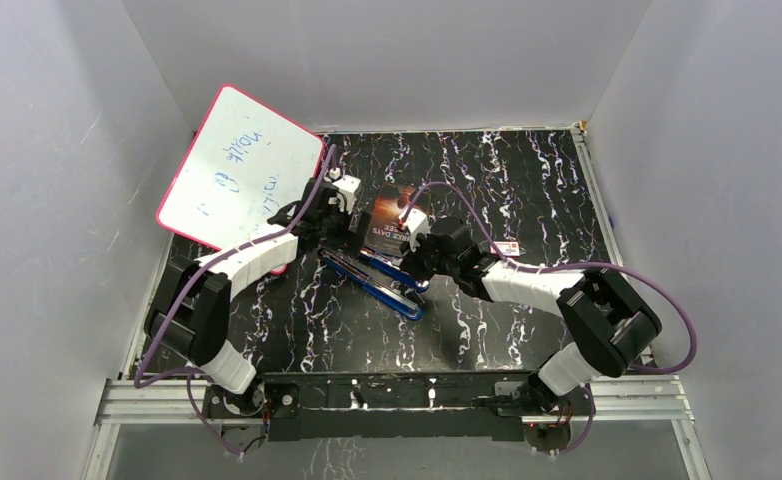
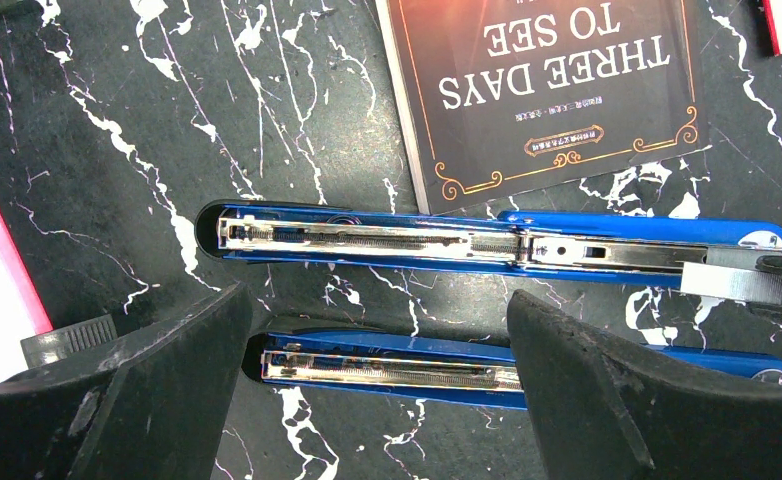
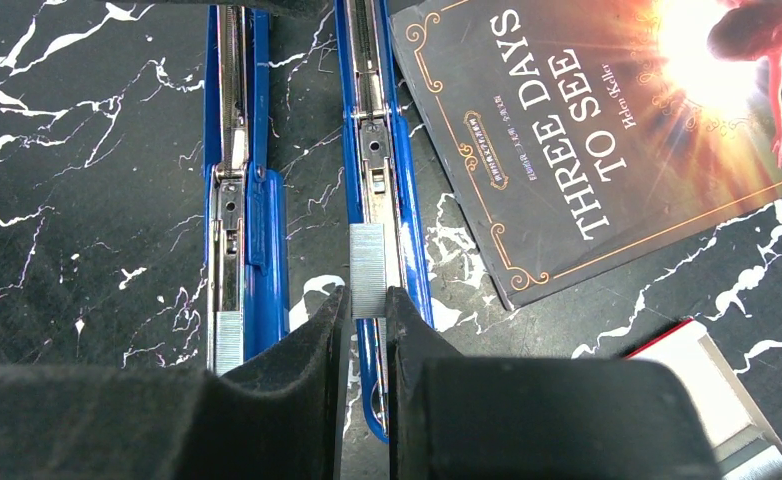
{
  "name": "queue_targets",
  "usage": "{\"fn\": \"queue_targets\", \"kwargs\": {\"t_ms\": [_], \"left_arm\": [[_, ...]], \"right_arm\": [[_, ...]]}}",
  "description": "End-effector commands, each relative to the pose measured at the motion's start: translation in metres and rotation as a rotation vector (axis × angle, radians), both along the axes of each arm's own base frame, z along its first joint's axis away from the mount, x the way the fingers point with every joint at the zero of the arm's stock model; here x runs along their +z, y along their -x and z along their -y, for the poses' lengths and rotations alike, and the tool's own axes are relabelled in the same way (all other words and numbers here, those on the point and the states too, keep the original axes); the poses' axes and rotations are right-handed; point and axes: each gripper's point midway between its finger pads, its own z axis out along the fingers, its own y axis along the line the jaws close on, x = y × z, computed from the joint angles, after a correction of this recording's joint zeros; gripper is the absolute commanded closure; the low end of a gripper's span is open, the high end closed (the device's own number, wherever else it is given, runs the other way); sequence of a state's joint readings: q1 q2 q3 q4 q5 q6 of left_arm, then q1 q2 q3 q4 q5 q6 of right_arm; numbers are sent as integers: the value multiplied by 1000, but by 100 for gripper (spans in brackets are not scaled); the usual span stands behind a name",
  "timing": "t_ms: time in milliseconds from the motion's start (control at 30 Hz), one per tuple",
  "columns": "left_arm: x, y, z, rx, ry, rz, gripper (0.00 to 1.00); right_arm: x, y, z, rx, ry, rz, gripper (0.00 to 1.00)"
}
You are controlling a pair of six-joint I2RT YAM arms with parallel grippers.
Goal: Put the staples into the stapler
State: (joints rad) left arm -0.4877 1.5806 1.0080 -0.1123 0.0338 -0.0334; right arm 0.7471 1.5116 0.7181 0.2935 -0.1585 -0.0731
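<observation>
Now right pincer (image 3: 367,305) clamped on staples (image 3: 369,262), lined up w/ open stapler (image 3: 372,140) for drop-in; left pincer (image 2: 379,310) spread apart astride it, prob. to steady.

Overhead looks down; close wrist views share the stapler (image 2: 367,238).

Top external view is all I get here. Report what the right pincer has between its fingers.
Observer: The right pincer is shut on a staple strip, over the open channel of the blue stapler beside the book.
Operator: Give me the left pincer too.
Observer: The left pincer is wide open, holding nothing, above both staplers.
Operator: Check the second stapler.
Observer: The second stapler lies open too; a ribbed silvery strip seems to sit in its channel already.
</observation>
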Motion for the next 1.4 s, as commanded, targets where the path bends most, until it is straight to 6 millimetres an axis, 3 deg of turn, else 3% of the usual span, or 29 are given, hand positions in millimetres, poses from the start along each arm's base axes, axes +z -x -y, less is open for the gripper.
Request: {"fn": "queue_targets", "kwargs": {"t_ms": [0, 1367], "left_arm": [[12, -3, 5, -16, 16, 30, 2], [15, -3, 3, -13, 13, 39, 2]], "right_arm": [[25, -11, -7, -20, -58, 53, 100], [24, -9, -6, -74, -20, 89, 100]]}}
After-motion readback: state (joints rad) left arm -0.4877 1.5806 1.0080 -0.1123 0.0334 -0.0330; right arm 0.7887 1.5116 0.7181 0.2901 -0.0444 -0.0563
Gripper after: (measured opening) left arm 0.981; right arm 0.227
